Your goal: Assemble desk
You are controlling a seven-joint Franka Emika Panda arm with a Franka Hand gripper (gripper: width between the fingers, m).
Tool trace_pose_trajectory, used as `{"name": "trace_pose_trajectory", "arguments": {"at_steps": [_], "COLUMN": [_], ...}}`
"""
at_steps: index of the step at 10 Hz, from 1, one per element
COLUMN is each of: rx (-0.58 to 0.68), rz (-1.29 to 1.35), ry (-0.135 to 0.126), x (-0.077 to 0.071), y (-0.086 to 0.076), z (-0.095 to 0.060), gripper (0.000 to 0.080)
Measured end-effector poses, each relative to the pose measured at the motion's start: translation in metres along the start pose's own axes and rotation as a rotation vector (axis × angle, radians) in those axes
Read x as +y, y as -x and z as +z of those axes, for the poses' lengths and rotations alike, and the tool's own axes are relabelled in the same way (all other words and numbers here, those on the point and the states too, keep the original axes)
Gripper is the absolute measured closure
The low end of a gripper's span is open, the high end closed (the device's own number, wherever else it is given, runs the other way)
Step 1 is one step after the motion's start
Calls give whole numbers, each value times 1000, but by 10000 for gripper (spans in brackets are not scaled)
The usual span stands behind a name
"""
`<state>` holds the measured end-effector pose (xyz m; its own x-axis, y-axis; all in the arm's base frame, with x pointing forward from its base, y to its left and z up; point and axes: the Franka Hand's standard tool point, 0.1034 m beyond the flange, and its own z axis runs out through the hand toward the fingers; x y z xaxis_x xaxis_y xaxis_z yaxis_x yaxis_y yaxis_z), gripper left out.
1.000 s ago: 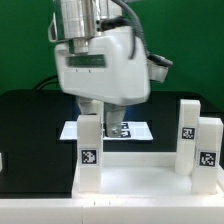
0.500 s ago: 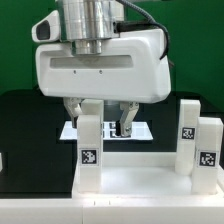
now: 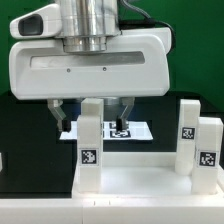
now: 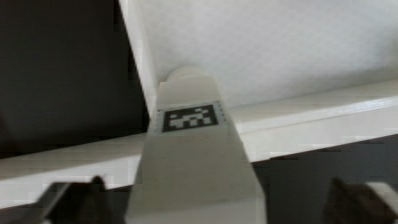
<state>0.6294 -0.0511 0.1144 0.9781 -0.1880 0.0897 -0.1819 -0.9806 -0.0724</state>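
Note:
The desk tabletop (image 3: 140, 172) lies flat and white at the front, with legs standing upright on it. Two legs stand one behind the other at the exterior view's left, two more legs (image 3: 188, 132) (image 3: 208, 150) at its right. My gripper (image 3: 93, 118) hangs over one of the left legs, open, one dark finger (image 3: 62, 118) on each side of it and clear of it. In the wrist view that leg (image 4: 192, 150) runs up between the fingertips (image 4: 80, 200), its tag facing the camera, with my gripper (image 4: 222, 205) straddling its top.
The marker board (image 3: 143, 131) lies on the black mat (image 3: 30, 130) behind the tabletop. A small white part (image 3: 2, 160) shows at the exterior view's left edge. The big white hand housing hides much of the green backdrop.
The hand has turned square to the camera. Its fingers have spread and now stand on either side of one of the left legs.

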Motion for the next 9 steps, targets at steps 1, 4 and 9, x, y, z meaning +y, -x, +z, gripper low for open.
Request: {"name": "trace_pose_trajectory", "arguments": {"at_steps": [1, 4, 9], "rx": [0, 4, -15], "rz": [56, 314, 1237], "ry": [0, 0, -34], "x": [0, 1, 0], "y": [0, -1, -2], "z": [0, 0, 1], "gripper": [434, 512, 512]}}
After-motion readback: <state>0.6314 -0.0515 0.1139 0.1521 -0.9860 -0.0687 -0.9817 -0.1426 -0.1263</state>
